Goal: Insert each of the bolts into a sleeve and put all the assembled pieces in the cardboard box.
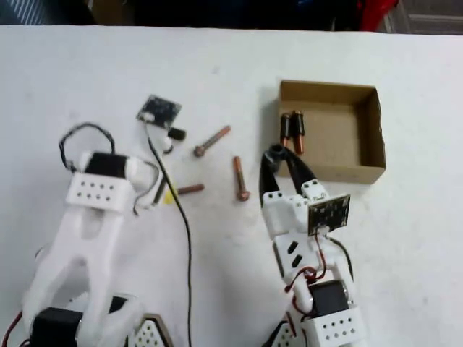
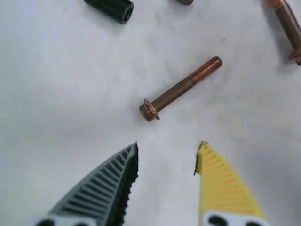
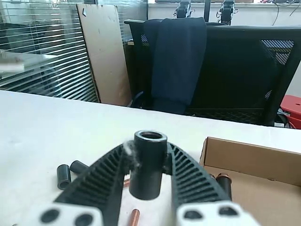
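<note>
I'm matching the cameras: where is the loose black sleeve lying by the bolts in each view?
High view: the loose sleeve lies left of the uppermost bolt.
Left wrist view: the sleeve lies past the nearest bolt.
Right wrist view: one of two loose sleeves beyond the held sleeve; which, cannot tell.
Shared landmark: copper bolts on the white table.

The left gripper (image 2: 167,147) hangs over the white table (image 2: 56,108), its two ribbed fingers (image 2: 221,188) spread apart, one dark grey and one yellow. Just beyond the tips a copper bolt (image 2: 181,88) lies flat and untouched. Its flanged head is nearest the gripper and its threaded end points away. Farther off lie a black sleeve (image 2: 110,8) on its side and a second bolt (image 2: 287,26), well apart from each other.
</note>
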You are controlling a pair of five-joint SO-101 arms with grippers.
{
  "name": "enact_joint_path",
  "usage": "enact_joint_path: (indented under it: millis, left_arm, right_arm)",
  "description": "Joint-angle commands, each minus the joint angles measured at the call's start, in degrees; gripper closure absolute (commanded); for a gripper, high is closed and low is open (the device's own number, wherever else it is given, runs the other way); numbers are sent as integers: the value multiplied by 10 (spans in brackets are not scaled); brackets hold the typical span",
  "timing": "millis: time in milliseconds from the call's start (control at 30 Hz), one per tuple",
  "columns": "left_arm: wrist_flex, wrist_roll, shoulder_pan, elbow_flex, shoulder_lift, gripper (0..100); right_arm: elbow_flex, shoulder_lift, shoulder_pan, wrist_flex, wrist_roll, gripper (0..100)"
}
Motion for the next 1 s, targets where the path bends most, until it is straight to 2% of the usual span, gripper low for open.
enact_joint_path:
  millis: [0,100,300,533,767,967]
  left_arm:
    - [-103,8,-4,60,-23,779]
    - [-150,12,-5,88,-22,779]
    - [-161,162,-4,99,-22,777]
    - [-157,262,-1,100,-22,777]
    - [-146,267,6,100,-22,778]
    - [-147,306,13,130,-22,778]
  right_arm:
    - [5,-8,6,2,7,981]
    - [5,-8,6,2,7,981]
    - [5,-8,7,2,7,981]
    - [5,-8,5,15,7,981]
    - [5,-8,5,15,7,981]
    - [5,-8,7,14,7,981]
